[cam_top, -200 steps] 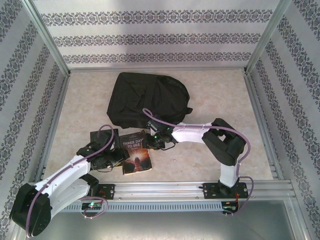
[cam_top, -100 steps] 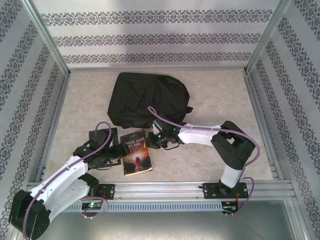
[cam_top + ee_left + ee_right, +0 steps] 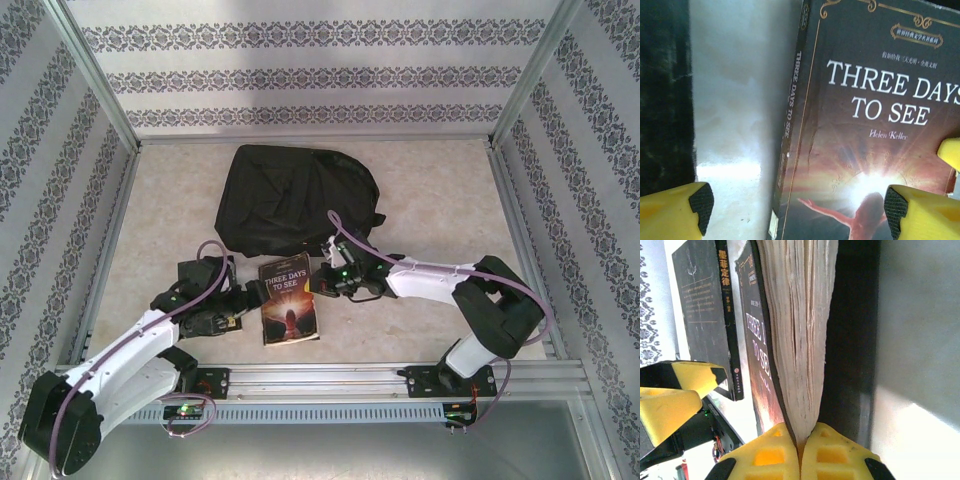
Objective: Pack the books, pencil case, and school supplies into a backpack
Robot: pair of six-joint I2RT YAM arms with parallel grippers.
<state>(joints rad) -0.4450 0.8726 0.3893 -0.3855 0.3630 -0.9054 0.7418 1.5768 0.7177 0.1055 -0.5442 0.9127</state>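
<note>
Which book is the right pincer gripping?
The dark brown "Three Days to See": its edge is pinched in the right pincer. The black-covered book lies beside it, ungripped.

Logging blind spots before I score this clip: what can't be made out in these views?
Top view: dark folds of the backpack hide whether it is open.
Top view: the left arm covers most of the black book; the left wrist view cuts it at the edge.
Right wrist view: the shut right gripper hides how many pages of the brown book it pinches.
</note>
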